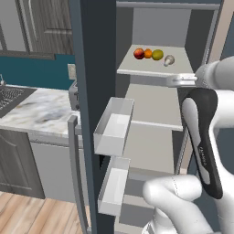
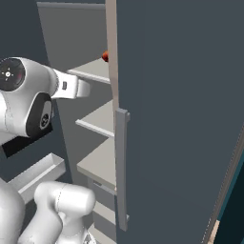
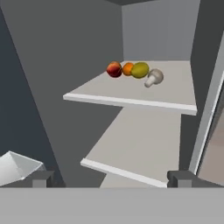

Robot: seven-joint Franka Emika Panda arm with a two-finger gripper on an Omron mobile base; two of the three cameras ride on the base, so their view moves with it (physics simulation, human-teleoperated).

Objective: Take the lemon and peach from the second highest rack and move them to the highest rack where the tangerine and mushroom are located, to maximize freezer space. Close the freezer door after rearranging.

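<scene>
Grey highest rack [image 1: 155, 68] holds peach [image 1: 139, 54], tangerine [image 1: 148, 53], lemon [image 1: 157, 55], mushroom [image 1: 169, 60] in 1 row; gripper [image 3: 109, 179] fingers spread wide, empty, outside rack.

- My arm [image 1: 203, 137] is white with black joints, and my finger tips [image 3: 42, 178] are dark grey.
- The peach [image 1: 139, 54] is red with an orange blush.
- The tangerine [image 1: 148, 53] is plain orange.
- The lemon [image 1: 157, 55] is yellow-green.
- The mushroom [image 1: 169, 60] is pale grey-white.
- The top rack [image 1: 183, 68] is light grey.
- The freezer door [image 1: 93, 68] is dark slate blue, with pale grey bins [image 1: 114, 125].
- The counter [image 1: 39, 112] is white marble with grey veins.
- The wall [image 1: 32, 71] behind it is teal.
- The floor [image 1: 27, 215] is orange-brown wood.
</scene>
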